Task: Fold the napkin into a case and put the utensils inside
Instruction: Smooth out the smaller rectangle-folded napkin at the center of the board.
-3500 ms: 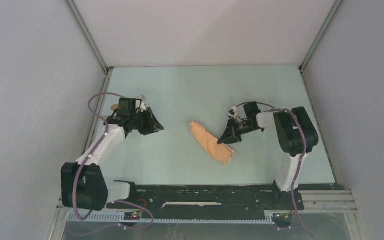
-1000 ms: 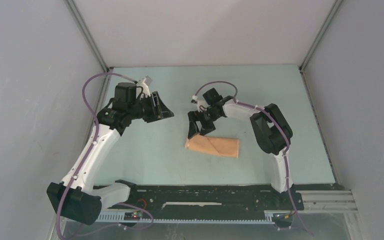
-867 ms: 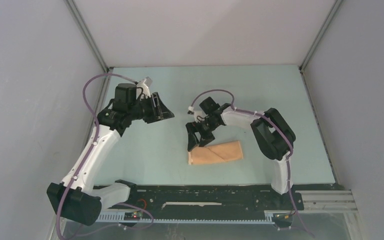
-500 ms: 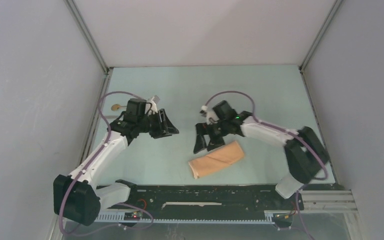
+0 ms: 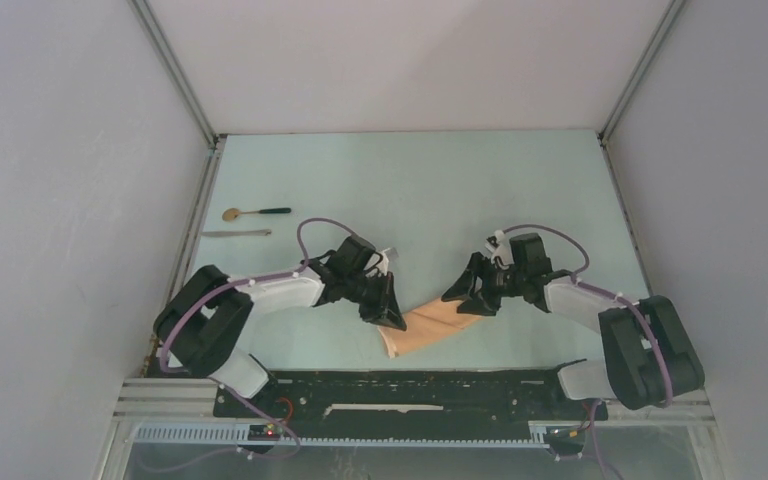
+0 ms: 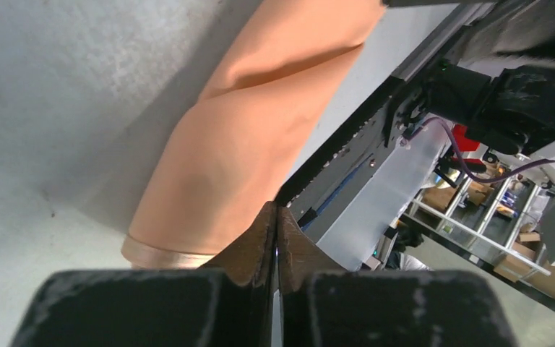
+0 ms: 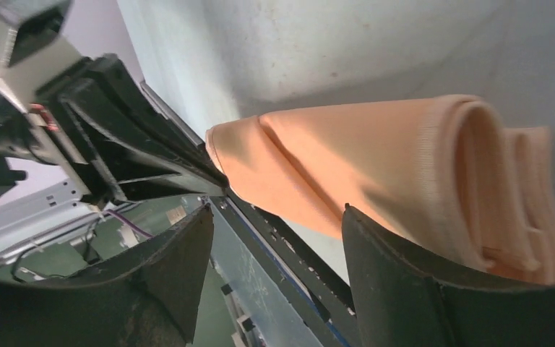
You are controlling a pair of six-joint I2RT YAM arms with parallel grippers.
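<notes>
The napkin (image 5: 432, 327), folded into a narrow peach case, lies slanted near the table's front edge. My left gripper (image 5: 394, 320) sits at its near left end, and in the left wrist view its jaws (image 6: 276, 211) are pressed together at the cloth's (image 6: 260, 130) lower edge, with no cloth showing between them. My right gripper (image 5: 466, 301) stands open at the case's far right end. In the right wrist view the rolled, layered end (image 7: 405, 173) lies past the right finger (image 7: 376, 260). The gold-bowled spoon (image 5: 255, 212) and the thin silvery utensil (image 5: 235, 234) lie at the far left.
The black base rail (image 5: 410, 385) runs along the near edge just below the case. Grey walls (image 5: 80, 200) close in the table on the left, back and right.
Both arms swung down toward the near edge. The case turned and slid nearer. The left gripper came from the far left to the case's left end and shut. The right jaws opened.
</notes>
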